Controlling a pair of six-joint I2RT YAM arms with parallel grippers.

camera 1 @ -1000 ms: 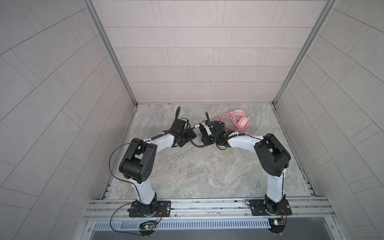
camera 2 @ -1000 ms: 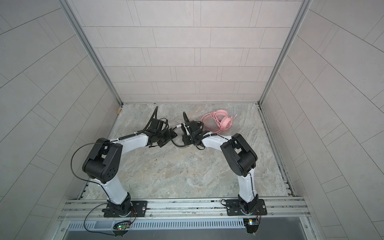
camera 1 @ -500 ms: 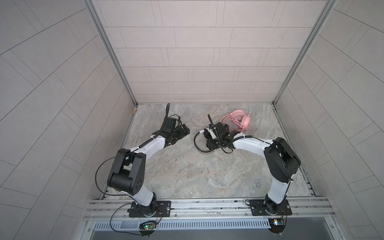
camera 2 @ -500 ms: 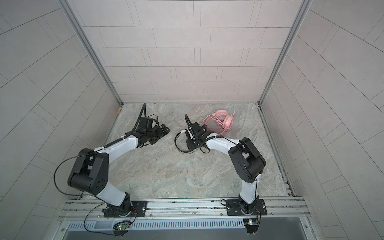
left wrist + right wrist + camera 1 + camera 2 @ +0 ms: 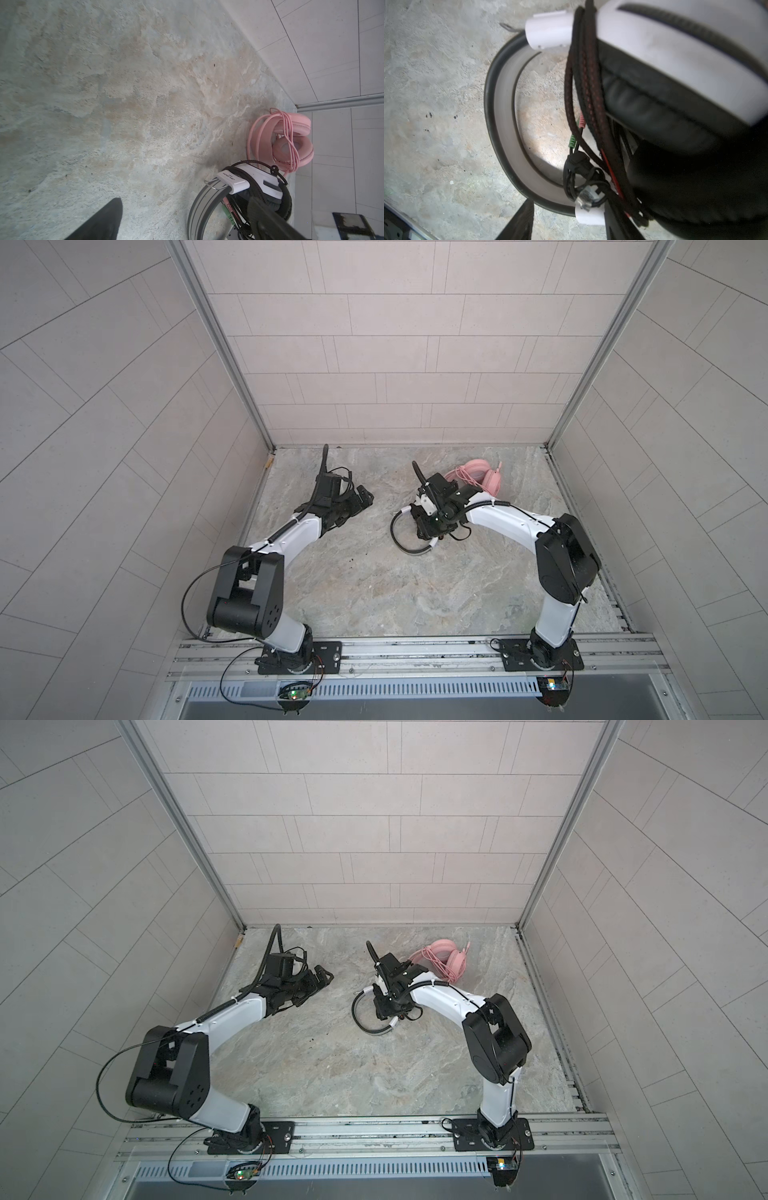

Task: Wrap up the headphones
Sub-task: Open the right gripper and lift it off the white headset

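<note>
The white-and-black headphones rest on the stone floor mid-table. Their braided black cable is wound over the ear cups, with pink and green plugs hanging by the headband. My right gripper is open around the headband's end at the white slider. My left gripper stands open and empty to the left, apart from the headset. The pink headphones lie at the back with their pink cable looped round them.
Tiled walls close the workspace at the back and both sides, and the pink headset lies near the back wall. A metal rail carrying both arm bases runs along the front edge. Bare marbled floor spreads in front of the grippers.
My left gripper has let go and drawn back to the left, away from the white-and-black headphones. The right gripper stays at the headset, shifted slightly right, and the headband now shows.
</note>
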